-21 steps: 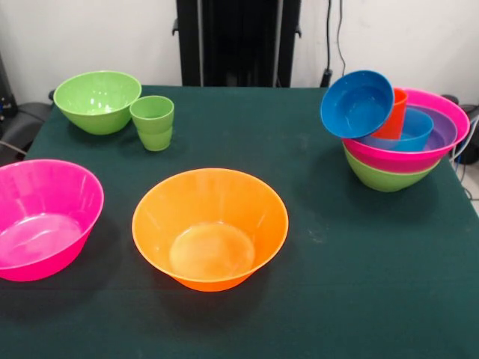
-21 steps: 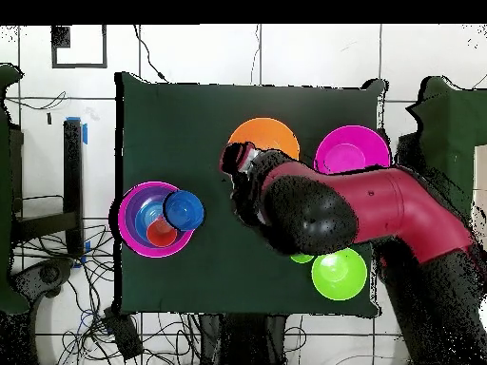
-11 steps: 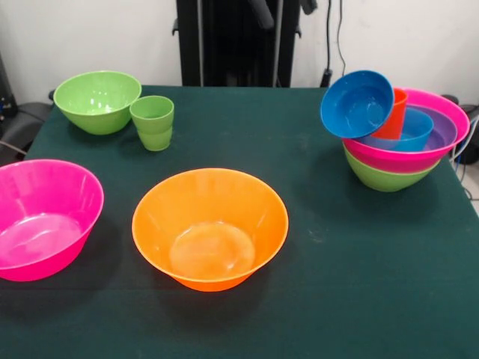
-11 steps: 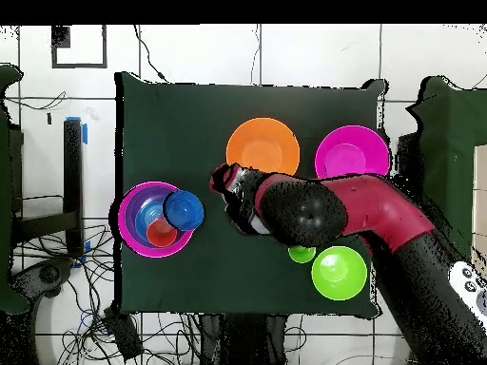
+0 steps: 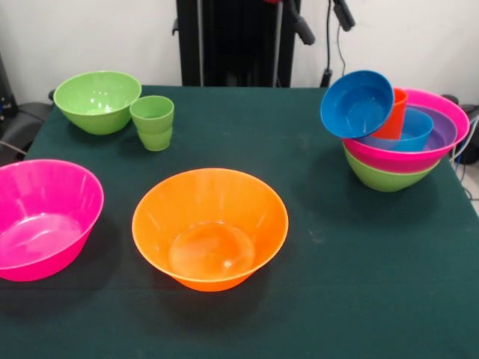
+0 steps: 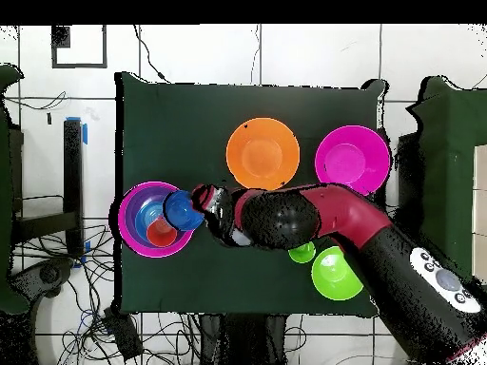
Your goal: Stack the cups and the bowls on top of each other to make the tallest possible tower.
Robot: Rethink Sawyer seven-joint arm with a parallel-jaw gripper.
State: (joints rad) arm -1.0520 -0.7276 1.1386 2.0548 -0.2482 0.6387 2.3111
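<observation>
The tower [image 5: 400, 146] stands at the right: a green base bowl, a wide pink bowl, then purple and blue bowls with an orange-red cup [image 5: 393, 114] inside. A second blue bowl [image 5: 358, 103] leans tilted on its left rim. My gripper [image 5: 323, 22] hangs high above, just left of the tower, open and empty; only its two fingertips show. From overhead, the gripper [image 6: 207, 207] is right beside the tilted blue bowl [image 6: 181, 210] on the tower [image 6: 143, 195]. Loose on the table are an orange bowl [image 5: 211, 226], a pink bowl [image 5: 41, 217], a green bowl [image 5: 97, 101] and a green cup [image 5: 153, 122].
The dark green table [image 5: 352, 284] ends close to the tower's right side. Cables and a black stand [image 6: 72, 181] lie beyond the table edge near the tower in the overhead view. My arm [image 6: 314, 217] reaches across the table above the green cup [image 6: 302, 253].
My arm has swung across the table from near the orange bowl to beside the tower. The fingertips have come into the front view's top edge. No bowl or cup has moved.
</observation>
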